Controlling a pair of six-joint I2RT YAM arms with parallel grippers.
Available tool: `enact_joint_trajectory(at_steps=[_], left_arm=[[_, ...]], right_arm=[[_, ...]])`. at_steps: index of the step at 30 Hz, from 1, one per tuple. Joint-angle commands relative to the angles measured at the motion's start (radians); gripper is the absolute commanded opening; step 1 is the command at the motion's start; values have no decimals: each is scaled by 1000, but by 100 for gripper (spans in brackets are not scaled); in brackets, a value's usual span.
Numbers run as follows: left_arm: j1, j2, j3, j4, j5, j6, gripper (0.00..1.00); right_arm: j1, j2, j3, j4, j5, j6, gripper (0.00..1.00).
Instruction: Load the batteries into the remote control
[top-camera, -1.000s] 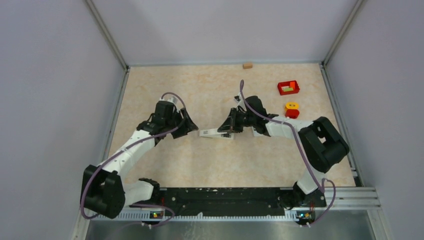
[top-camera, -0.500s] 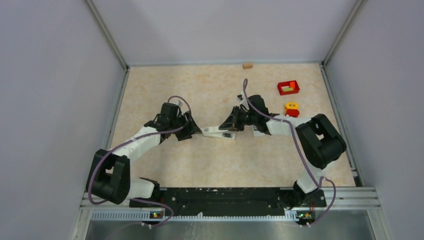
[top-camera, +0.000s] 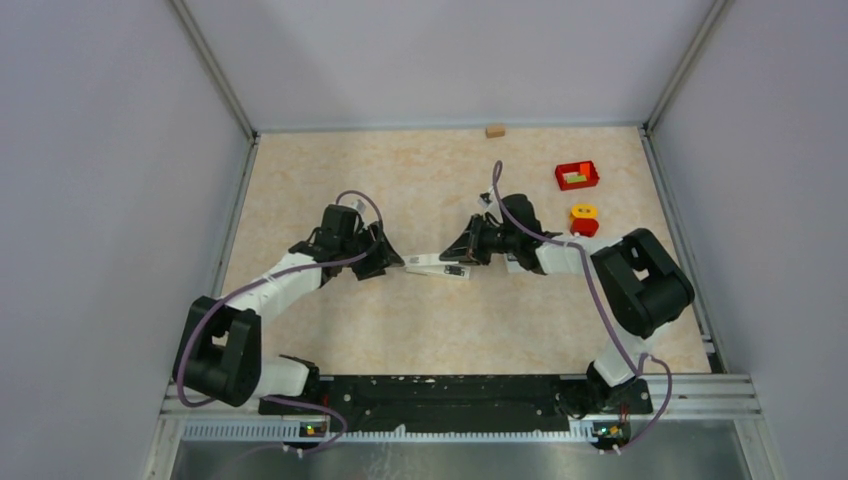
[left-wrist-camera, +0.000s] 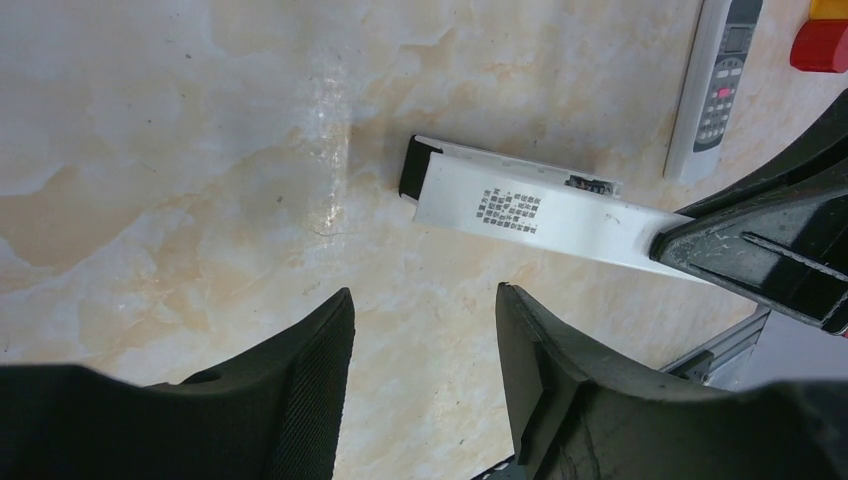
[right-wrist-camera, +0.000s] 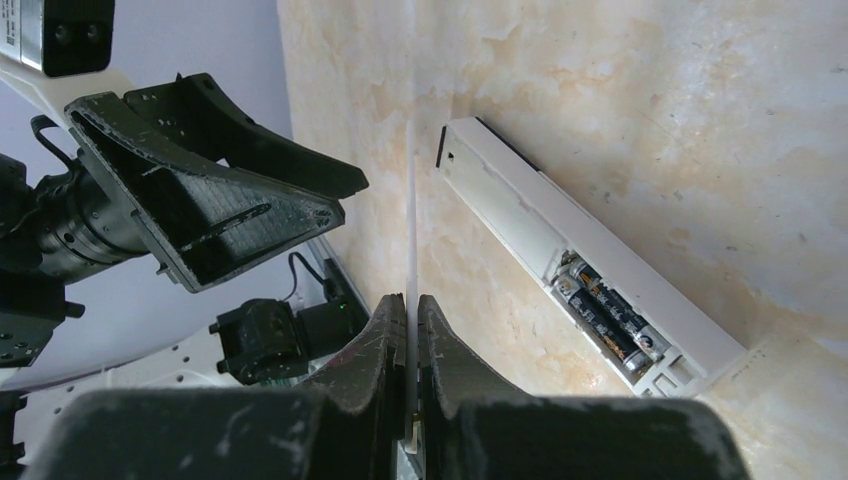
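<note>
The left claw (left-wrist-camera: 425, 298) hangs over the counter (left-wrist-camera: 180, 150) with its fingers apart and nothing between them, just short of the long white bar (right-wrist-camera: 515, 215). The bar lies with its bay uncovered, and two dark batteries (right-wrist-camera: 602, 310) sit side by side inside. The right claw (right-wrist-camera: 411, 300) is pinched tight on a thin labelled white plate (left-wrist-camera: 520, 210), probably the bay's lid. The remote control (left-wrist-camera: 722, 80) rests farther right, buttons up and apart from both claws. The batteries look seated in the bar, so closing the lid seems to be what is left. Whether the handset holds any batteries cannot be seen.
</note>
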Motion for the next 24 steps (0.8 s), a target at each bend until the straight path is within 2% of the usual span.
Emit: enact_joint_trajectory(at_steps=[1,19,24], left_arm=[[2,18,-8,41,3,-1,57],[2,46,0,54,16,-4,51],[2,48,0,55,18,-4,51]], right_arm=[[-18,-45,-17,10,19,6,0],[-48,-46,-64,24,39,29,0],[-51,-44,-101,172,-16,89,0]])
